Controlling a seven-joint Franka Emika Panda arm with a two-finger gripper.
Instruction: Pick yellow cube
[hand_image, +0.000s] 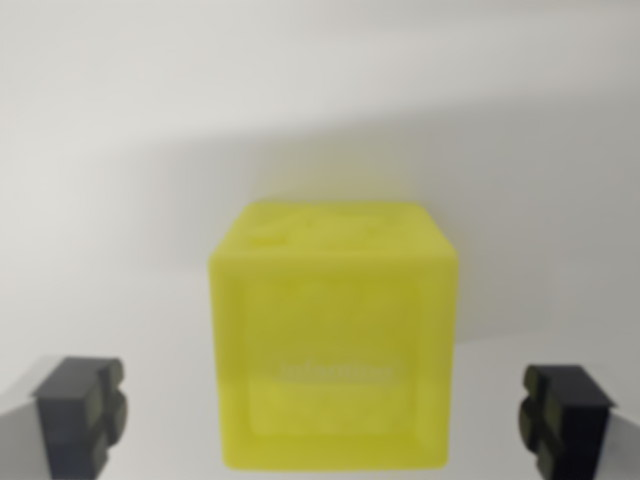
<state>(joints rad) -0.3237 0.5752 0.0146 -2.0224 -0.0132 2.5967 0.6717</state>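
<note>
The pale grey, matte worktop (120, 120) fills the wrist view. On it, at centre and low in the view, sits the translucent yellow plastic cube (335, 340), with faint embossed marks on its top and front. It looks light, rigid and rather smooth, so its flat left and right faces seem the best places to grip. The end effector (325, 415) stands wide, its dark fingertips (80, 410) well clear of either side of the cube.
</note>
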